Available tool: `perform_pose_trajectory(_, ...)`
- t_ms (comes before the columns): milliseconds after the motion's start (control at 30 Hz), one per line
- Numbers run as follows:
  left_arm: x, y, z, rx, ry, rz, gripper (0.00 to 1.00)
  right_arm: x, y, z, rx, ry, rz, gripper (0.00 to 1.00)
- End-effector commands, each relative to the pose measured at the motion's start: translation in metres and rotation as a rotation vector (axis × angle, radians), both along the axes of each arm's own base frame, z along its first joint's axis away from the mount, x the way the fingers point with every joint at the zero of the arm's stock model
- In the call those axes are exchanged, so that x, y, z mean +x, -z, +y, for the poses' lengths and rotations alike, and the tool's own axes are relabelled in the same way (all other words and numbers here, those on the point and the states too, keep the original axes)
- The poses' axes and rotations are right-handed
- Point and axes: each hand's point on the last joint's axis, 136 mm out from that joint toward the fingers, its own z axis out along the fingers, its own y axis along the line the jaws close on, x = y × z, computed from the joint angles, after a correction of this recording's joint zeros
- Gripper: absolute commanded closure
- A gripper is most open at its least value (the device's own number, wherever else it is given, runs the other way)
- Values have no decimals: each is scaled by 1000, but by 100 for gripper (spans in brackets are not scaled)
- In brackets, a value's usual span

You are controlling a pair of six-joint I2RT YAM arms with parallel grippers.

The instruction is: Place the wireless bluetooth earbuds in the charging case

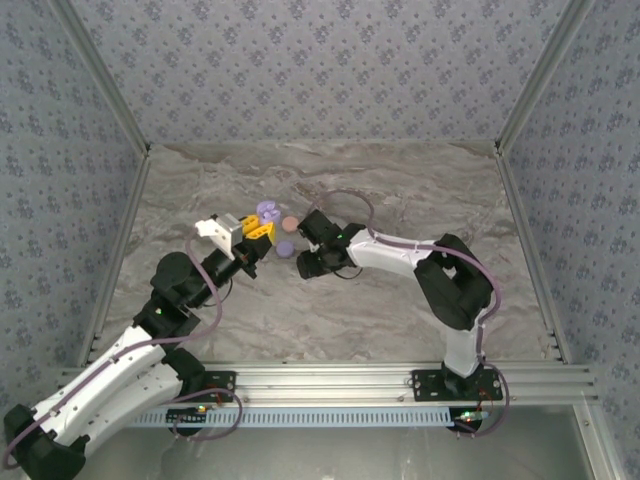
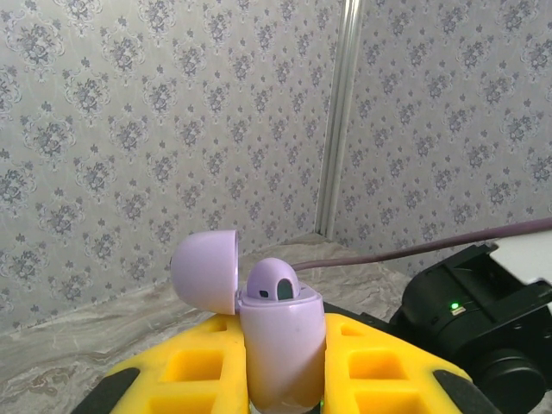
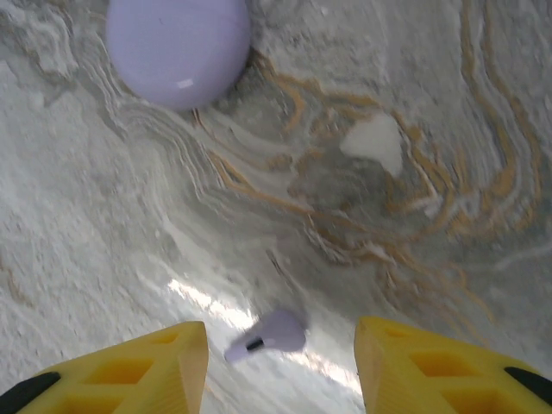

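- Top view: the left fingers point(image 1: 258, 230) are clamped on the open lilac case point(image 1: 267, 212), which sticks out past their yellow tips over the marbled worktop point(image 1: 400, 190).
- A pink disc point(image 1: 290, 224) lies just to the right of those fingers.
- A lilac disc point(image 1: 285, 248) lies on the worktop between those fingers and the right arm's black wrist point(image 1: 318, 248).
- That wrist is angled down at the worktop, near the left fingers.
- Left wrist view: the two yellow fingers press the case point(image 2: 280, 345) from either side and hold it upright.
- Its lid point(image 2: 204, 269) is hinged open to the left.
- A seated bud point(image 2: 274, 283), lilac with a dark mark on top, sits in the mouth of the case, above the fingertips.
- I cannot tell whether there is a second socket.
- The right arm's black housing, with a green light showing, stands to the right of the fingers and beyond them.
- Right wrist view: the right fingers point(image 3: 164, 366) stand apart with a wide gap between them.
- A loose bud point(image 3: 274, 332), lilac with a dark band at its stem, lies on the worktop in that gap.
- It is somewhat nearer the picture's left finger and touches neither.
- The lilac disc point(image 3: 178, 47) rests ahead of the fingers toward the upper left, well apart from the loose bud.
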Motion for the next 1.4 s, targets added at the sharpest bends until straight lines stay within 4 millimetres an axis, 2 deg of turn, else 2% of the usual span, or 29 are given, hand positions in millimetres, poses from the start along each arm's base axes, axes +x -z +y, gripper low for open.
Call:
perform_pose_trajectory(0,-1,-3,1,0,-7,-21,100,8,4,3,-54,6,-20,51)
perform_pose_trajectory(200,-1,-3,2,-1,-8,-21,100,4,19,2,-139,-8,1,55)
perform_pose_trajectory(567,-2,-3,1,-3,-7,-20,100,-10,33,-3,-201,-28,35,61)
perform_pose_trajectory(1067,-1,-4,1,-9,-7,-20,100,-19,32,-5,-212,-35,50,69)
perform_pose_trajectory(1367,0,-4,0,-7,-5,-20,100,-21,31,-4,-207,-34,55,69)
